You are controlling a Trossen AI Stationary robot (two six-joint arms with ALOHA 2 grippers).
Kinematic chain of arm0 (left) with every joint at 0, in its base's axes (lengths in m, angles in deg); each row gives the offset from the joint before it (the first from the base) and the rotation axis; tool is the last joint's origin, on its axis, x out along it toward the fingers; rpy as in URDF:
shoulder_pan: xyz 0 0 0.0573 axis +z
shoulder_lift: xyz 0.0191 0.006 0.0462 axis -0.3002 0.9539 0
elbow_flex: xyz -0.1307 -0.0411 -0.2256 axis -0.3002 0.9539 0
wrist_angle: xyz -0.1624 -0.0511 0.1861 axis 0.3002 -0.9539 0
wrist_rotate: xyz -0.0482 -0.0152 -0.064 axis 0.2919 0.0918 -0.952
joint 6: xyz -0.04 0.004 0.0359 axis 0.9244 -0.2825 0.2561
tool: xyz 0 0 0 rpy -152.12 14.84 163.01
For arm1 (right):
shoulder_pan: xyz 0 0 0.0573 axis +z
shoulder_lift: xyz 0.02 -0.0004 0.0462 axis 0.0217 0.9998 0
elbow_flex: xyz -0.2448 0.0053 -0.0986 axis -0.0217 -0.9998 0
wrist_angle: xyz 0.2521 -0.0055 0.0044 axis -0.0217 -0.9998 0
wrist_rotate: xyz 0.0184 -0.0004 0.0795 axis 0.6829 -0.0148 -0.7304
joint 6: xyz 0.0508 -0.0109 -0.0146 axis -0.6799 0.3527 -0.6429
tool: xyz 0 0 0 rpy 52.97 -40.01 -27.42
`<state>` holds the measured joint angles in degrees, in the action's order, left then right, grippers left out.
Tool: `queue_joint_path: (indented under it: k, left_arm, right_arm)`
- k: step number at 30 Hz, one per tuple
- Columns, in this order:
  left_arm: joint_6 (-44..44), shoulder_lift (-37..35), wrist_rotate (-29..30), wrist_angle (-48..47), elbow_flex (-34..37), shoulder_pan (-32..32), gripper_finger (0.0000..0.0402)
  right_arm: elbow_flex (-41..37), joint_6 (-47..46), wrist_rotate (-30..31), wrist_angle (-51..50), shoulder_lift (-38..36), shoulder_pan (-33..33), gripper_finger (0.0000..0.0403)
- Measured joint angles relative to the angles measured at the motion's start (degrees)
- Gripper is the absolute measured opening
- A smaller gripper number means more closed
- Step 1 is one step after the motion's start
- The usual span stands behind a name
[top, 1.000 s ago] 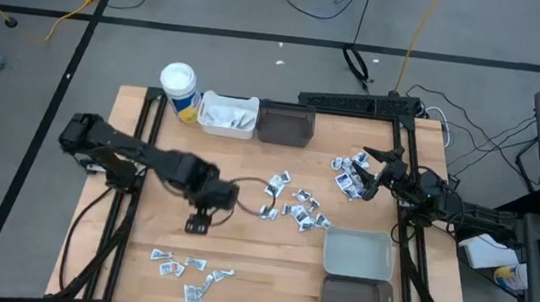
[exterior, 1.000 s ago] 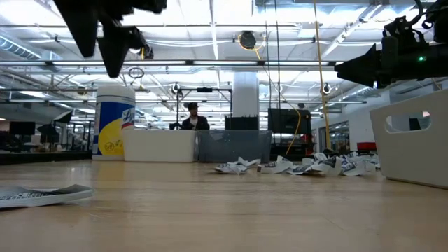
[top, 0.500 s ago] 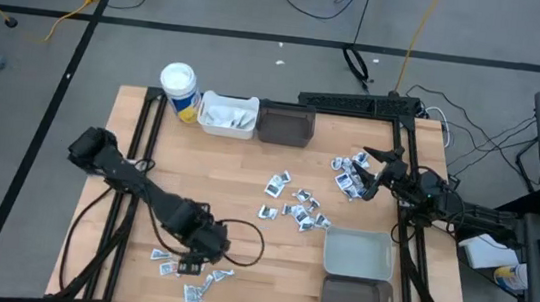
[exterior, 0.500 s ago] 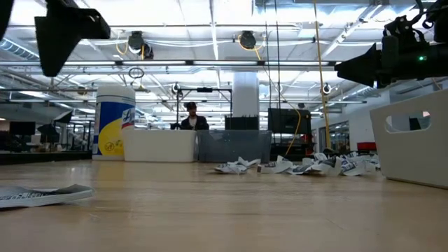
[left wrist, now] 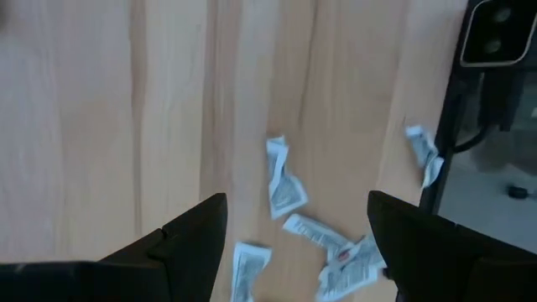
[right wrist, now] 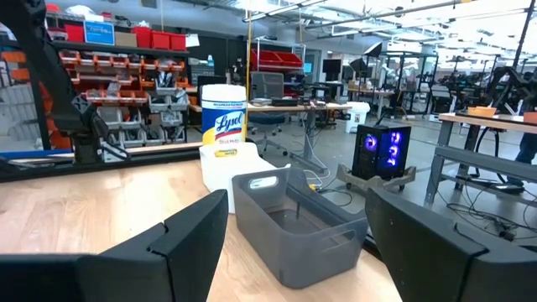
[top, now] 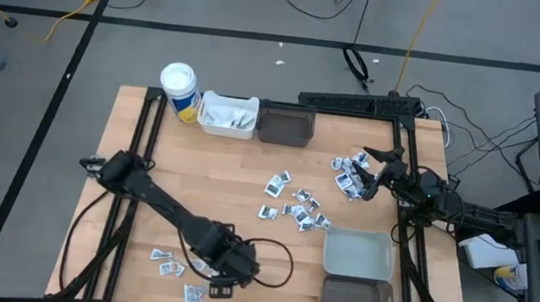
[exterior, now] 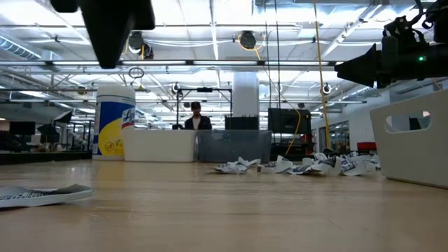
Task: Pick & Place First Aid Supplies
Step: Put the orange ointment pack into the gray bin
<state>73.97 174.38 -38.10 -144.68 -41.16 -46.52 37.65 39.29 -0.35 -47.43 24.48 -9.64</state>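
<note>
Left hand open and empty above loose packets at the near tabletop edge; right hand open, idle beside the far cluster.
Risks: fingers straddle several overlapping packets just ahead, so closing may lift two or none; a nudge could push one off the edge nearby. Hidden: packets directly under the left hand.

Wooden table (packets, bins, wipes canister)
</note>
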Motion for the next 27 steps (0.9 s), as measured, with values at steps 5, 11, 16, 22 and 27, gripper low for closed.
queue_joint_path:
  k: [5, 11, 16, 22, 27]
  left_arm:
    - [-0.4, 0.1, 1.1, 0.2, 0.0, 0.2, 0.0294]
    - [-1.3, 0.1, 2.0, 0.3, 0.0, 0.2, 0.0294]
    - [-0.8, 0.1, 2.0, 1.1, 0.0, 0.3, 0.0294]
    - [1.5, 0.6, 2.5, 6.0, 0.3, 0.2, 0.0294]
    - [1.6, 3.0, 5.2, 5.7, 0.5, -0.5, 0.0294]
  right_arm:
    - [0.0, 0.0, 0.0, 0.0, 0.0, 0.0, 0.0279]
    - [0.0, 0.0, 0.0, 0.0, 0.0, 0.0, 0.0279]
    - [0.0, 0.0, 0.0, 0.0, 0.0, 0.0, 0.0279]
    - [0.0, 0.0, 0.0, 0.0, 0.0, 0.0, 0.0279]
    - [0.0, -2.2, 0.0, 0.6, 0.0, 0.0, 0.0279]
